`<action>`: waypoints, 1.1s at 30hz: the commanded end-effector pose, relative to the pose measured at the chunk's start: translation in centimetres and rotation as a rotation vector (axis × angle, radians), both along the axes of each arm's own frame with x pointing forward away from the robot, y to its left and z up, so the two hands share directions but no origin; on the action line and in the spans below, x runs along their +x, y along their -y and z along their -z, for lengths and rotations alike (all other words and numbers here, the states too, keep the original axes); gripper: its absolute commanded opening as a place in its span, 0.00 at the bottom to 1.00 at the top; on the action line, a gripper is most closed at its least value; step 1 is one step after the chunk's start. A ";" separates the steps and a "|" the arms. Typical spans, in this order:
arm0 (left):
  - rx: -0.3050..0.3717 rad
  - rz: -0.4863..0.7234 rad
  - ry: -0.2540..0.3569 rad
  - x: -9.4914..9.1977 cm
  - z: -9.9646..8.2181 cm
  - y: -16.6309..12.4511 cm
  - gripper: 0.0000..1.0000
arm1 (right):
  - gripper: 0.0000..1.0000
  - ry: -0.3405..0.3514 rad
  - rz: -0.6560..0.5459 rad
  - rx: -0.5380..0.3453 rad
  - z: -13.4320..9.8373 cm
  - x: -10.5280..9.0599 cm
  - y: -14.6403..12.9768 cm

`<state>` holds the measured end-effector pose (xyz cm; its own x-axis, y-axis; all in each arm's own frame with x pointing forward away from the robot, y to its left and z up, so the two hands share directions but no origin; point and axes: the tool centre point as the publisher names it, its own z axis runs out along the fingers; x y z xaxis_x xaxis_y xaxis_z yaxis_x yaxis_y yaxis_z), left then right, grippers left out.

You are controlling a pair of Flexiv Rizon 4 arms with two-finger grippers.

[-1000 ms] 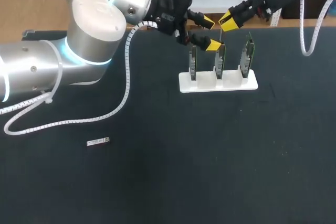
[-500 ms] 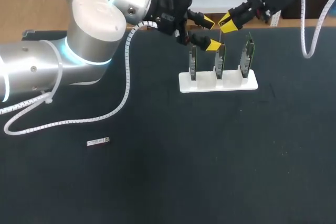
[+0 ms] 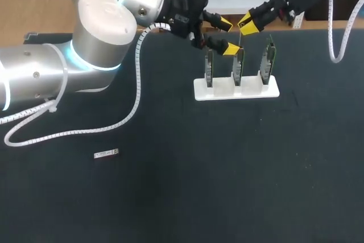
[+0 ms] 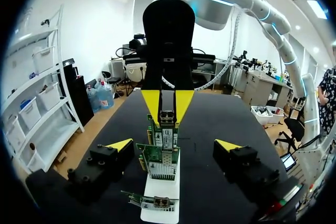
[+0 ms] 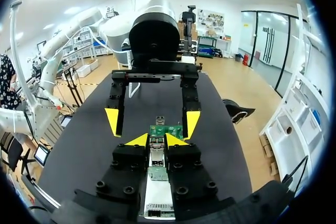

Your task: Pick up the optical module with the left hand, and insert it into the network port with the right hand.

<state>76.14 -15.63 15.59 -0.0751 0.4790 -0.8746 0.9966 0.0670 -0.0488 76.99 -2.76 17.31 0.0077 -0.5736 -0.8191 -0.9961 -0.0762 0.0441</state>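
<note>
A silver optical module (image 5: 156,157) sits pinched between the yellow tips of my right gripper (image 5: 156,141), which is shut on it. That gripper (image 3: 248,24) hangs above the middle green board (image 3: 238,64) of three standing upright in a white holder (image 3: 250,91). My left gripper (image 3: 227,36) is open just left of it, its fingers straddling the boards (image 4: 160,156). From the left wrist view, the right gripper (image 4: 167,109) faces me with the module (image 4: 167,117) pointing down at the boards' metal ports (image 4: 159,170).
A second small module (image 3: 106,153) lies flat on the dark table mat (image 3: 227,174), far to the left front. The left arm's white cable (image 3: 85,132) loops over the mat. The table's back edge runs just behind the holder.
The right gripper stayed almost still with the module. The left arm and the boards stayed put.
</note>
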 end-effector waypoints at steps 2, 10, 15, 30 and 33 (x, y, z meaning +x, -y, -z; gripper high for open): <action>0.005 0.002 -0.003 0.2 0.0 0.1 1.00 | 0.00 -0.002 0.007 -0.002 0.2 -0.1 0.0; 0.005 0.002 -0.003 0.2 0.0 0.1 1.00 | 0.00 -0.005 0.010 -0.008 0.5 -0.1 0.0; 0.005 0.002 -0.003 0.2 0.0 0.1 1.00 | 0.00 -0.005 0.017 -0.011 0.6 -0.1 0.0; 0.005 0.002 -0.003 0.2 0.0 0.1 1.00 | 0.00 0.006 0.034 -0.002 0.5 -0.1 0.0; 0.005 0.002 -0.003 0.2 0.0 0.1 1.00 | 0.00 0.002 0.033 -0.003 0.6 -0.2 0.0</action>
